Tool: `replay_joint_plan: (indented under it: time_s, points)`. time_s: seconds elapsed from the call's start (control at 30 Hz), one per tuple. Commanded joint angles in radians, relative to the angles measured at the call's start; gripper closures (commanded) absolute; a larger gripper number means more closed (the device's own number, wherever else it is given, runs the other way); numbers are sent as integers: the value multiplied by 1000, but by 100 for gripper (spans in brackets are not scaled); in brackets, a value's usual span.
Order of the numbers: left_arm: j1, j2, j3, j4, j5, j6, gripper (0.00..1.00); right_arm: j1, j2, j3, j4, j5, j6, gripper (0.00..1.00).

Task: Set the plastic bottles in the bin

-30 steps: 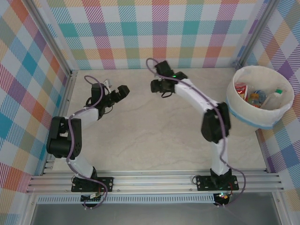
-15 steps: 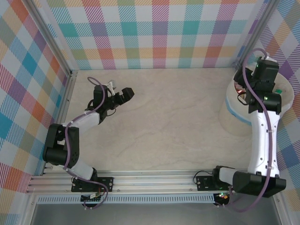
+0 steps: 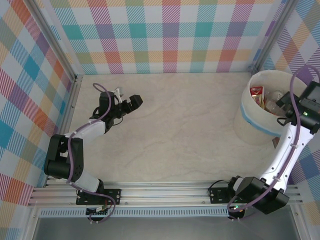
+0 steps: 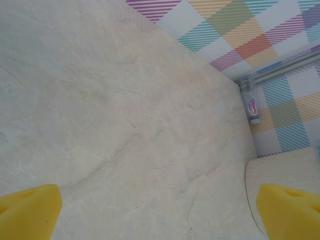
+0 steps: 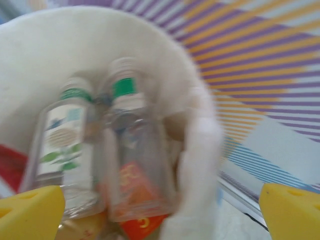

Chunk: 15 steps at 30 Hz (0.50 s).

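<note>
2 green-capped plastic bottles [image 5: 125,150] lie in the bin [image 5: 200,150], with the right gripper [image 5: 160,215] spread wide above them.
Both bottles are clear and lie side by side against the cream liner. The left 1 carries a leaf-print label, and an orange-red label shows under the right 1; the wrist view is blurred. From above, the bin stands at the far right of the table [image 3: 190,130] with a red packet [image 3: 256,95] against its left inner wall, and the right arm reaches over its right rim, holding nothing. 1 stray bottle [image 4: 252,106] with a pink label sits at the far corner post against the checked wall [image 4: 280,115]. Far left, the left gripper [image 3: 134,101] hangs low over bare table, fingers wide apart and empty.
</note>
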<state>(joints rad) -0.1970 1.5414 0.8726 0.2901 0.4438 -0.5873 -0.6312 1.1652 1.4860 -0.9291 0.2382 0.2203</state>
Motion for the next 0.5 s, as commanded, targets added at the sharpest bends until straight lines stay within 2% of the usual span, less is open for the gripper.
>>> replay_joint_plan:
  time_s: [0.0, 0.13, 0.23, 0.37, 0.47]
  points:
    - [-9, 7, -7, -3, 10, 6, 0, -44, 6, -49, -17, -98, 18, 0]
    - [-9, 9, -6, -14, 3, 22, 0, -55, 75, -72, -3, -228, 62, 4]
    - [-9, 7, -7, -29, -6, 27, 0, -44, 62, -100, 28, -259, 83, 21]
    - [-9, -1, -11, -29, -14, 24, 0, 5, 32, -105, 7, -349, 32, 43]
    - [-9, -6, -10, -31, -20, 20, 0, 69, 9, -117, -16, -397, 3, 54]
